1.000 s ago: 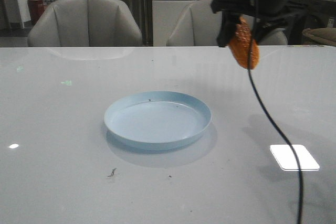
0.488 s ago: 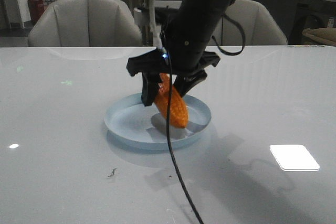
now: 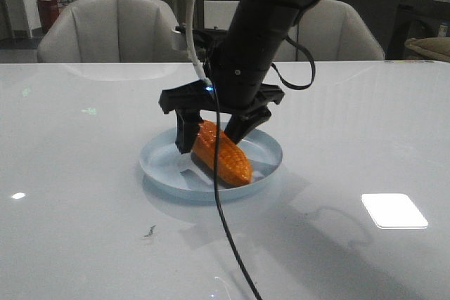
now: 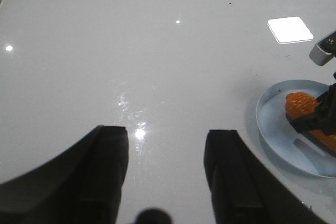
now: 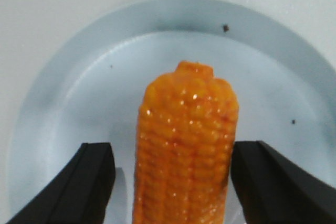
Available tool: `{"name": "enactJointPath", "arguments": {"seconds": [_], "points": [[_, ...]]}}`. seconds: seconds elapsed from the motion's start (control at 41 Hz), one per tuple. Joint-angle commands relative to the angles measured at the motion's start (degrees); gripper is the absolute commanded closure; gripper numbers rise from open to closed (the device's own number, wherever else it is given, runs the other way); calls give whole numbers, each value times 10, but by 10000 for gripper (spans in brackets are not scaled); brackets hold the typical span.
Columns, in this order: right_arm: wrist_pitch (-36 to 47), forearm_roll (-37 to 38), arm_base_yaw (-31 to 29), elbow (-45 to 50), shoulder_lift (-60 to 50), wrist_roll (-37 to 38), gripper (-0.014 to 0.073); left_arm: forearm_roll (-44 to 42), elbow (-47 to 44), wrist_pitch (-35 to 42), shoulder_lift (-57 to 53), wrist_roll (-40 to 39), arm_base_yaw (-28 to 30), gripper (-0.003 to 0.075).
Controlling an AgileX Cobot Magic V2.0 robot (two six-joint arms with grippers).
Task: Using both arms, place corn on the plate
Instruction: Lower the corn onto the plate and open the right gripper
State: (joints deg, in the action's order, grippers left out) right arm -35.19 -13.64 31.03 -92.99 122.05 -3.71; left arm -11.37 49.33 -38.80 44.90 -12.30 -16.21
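So there's the big glossy white table [image 3: 84,194], and pretty much in the middle of it sits the pale blue plate [image 3: 158,163], with a few dark specks on it. The right arm reaches down over the plate, and its right gripper [image 3: 214,128] has both fingers spread wide with the corn [image 3: 221,152] lying between them, gaps on either side in the right wrist view, so it's let go, not pinching anything. The corn is lying on the plate, tilted a bit, its lower end toward the near rim. The left gripper [image 4: 165,169] hovers over bare table well off to the side, jaws apart and holding nothing.
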Motion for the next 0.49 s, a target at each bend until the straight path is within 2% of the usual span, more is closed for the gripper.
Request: {"name": "enactJointPath", "arguments": {"seconds": [0.0, 0.22, 0.463], "points": [[-1, -8, -7, -55, -51, -4, 29, -2, 21, 41, -1, -6, 0, 315], [-107, -8, -44, -134, -101, -4, 29, -2, 21, 44, -1, -6, 0, 315], [-182, -31, -132, -133, -215, -4, 29, -2, 21, 56, 37, -6, 0, 315]]}}
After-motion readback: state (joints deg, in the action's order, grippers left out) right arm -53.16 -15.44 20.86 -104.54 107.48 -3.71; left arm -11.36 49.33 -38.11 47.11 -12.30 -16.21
